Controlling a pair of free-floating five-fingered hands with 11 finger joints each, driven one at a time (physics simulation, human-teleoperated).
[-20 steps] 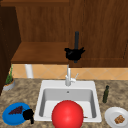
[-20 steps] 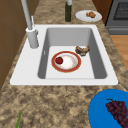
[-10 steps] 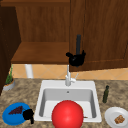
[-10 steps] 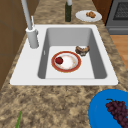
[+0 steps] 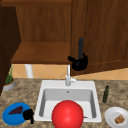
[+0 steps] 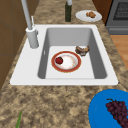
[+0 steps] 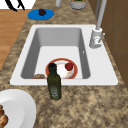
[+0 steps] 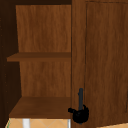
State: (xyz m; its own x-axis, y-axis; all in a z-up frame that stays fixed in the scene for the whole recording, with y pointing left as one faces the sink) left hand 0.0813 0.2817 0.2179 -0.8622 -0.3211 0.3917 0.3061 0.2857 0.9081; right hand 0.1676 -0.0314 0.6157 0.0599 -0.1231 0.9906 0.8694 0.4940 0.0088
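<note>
Gripping cabinet door handle (image 5: 80,47) near its lower end: your right hand (image 5: 80,63), fingers curled round dark vertical bar, thumb sticking out left. Same grip in upper view, hand (image 8: 80,115) at bottom of handle (image 8: 80,98) on right cabinet door (image 8: 105,62). Left side of cabinet stands open, bare shelves (image 8: 40,57) showing. Your left hand (image 5: 28,115) hangs low at counter edge beside blue plate (image 5: 13,113) with grapes; cannot tell its finger state. Faucet (image 5: 68,76) just below right hand. Red-rimmed plate (image 5: 67,114) sits in sink (image 5: 42,100).

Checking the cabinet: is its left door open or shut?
Open: the shelves on the left are bare to view. The right door is slightly ajar, the right hand at its handle.
</note>
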